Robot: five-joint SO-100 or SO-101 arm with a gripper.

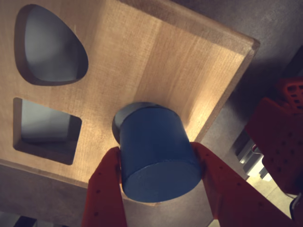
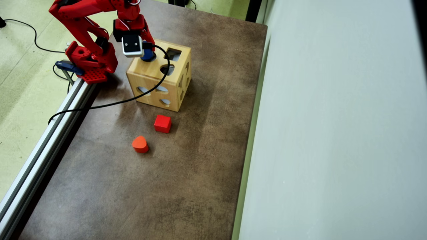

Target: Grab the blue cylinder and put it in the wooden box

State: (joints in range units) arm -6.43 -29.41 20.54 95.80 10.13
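in the wrist view the red gripper (image 1: pixel 158 182) is clamped on the blue cylinder (image 1: pixel 158 151), fingers pressed to both its sides, its far end poised at the round hole in the top of the wooden box (image 1: pixel 156 56). in the overhead view a red cube (image 2: pixel 162 123) and an orange-red rounded block (image 2: pixel 140 144) lie on the table (image 2: pixel 166 186), near the box.

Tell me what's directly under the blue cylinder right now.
The wooden box's round hole sits under the blue cylinder, held by the end effector. The cylinder covers most of that hole, so the inside is hidden.
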